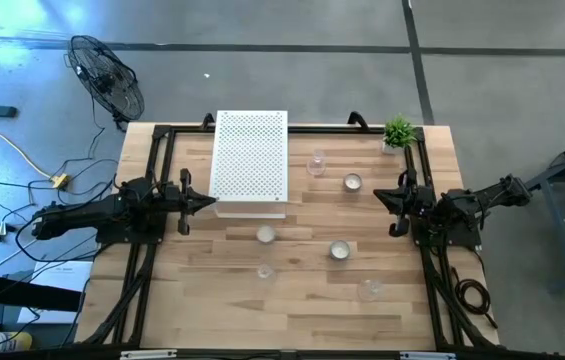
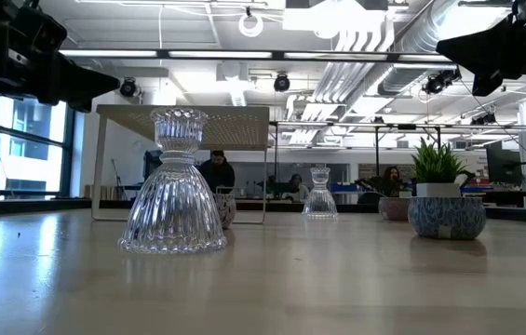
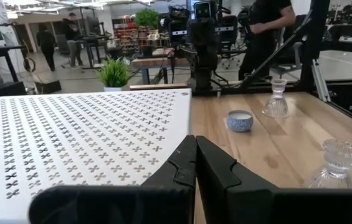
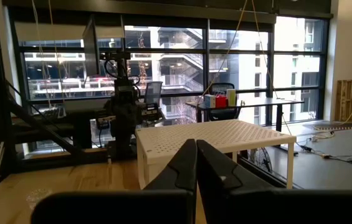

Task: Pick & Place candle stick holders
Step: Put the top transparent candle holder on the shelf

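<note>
Several small candle stick holders stand upright on their bases on the wooden table (image 1: 202, 300): clear glass ones (image 1: 316, 163) (image 1: 265, 270) (image 1: 369, 290) and round cups with white centres (image 1: 352, 182) (image 1: 339, 250). In the low view one ribbed glass holder (image 2: 173, 186) stands close and a patterned cup (image 2: 446, 216) is at the right. My left gripper (image 1: 207, 203) is shut and empty at the table's left, beside the white perforated box (image 1: 250, 163). My right gripper (image 1: 380, 197) is shut and empty at the table's right, near the cup (image 1: 352, 182).
The white perforated box stands on legs at the far middle and also shows in the left wrist view (image 3: 82, 143). A small green potted plant (image 1: 398, 132) stands at the far right corner. A black frame (image 1: 152, 180) runs along the table's sides. People show in the room behind (image 3: 269, 18).
</note>
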